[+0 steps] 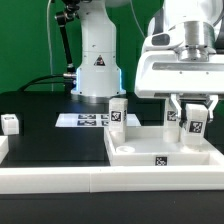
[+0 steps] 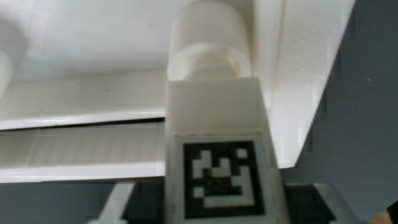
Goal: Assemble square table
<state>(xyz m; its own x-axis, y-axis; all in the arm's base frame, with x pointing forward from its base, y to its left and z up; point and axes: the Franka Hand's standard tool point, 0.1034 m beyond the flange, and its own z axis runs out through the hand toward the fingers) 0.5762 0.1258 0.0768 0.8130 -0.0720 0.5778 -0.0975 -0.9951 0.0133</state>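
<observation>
Gripper (image 1: 194,112) is clamped on a white tagged leg (image 1: 195,126), holding it upright over the tabletop (image 1: 150,152) at its near corner on the exterior view's right. A second leg (image 1: 118,112) stands at the tabletop's far left corner, and a third leg (image 1: 10,123) sits well off it. The danger, I'd say: if the held leg goes down tilted or off its hole, it could jam or shove the tabletop.

table (image 1: 45,140): black top
marker board (image 1: 97,119): flat, far centre, just before arm base (image 1: 97,75)
tabletop (image 1: 130,155): white tray, near, exterior view's right, rim up
left leg (image 1: 10,123): exterior view's left edge, well apart from the rest
centre leg (image 1: 118,111): upright, in tabletop's far corner
border rail (image 1: 60,180): along near edge
</observation>
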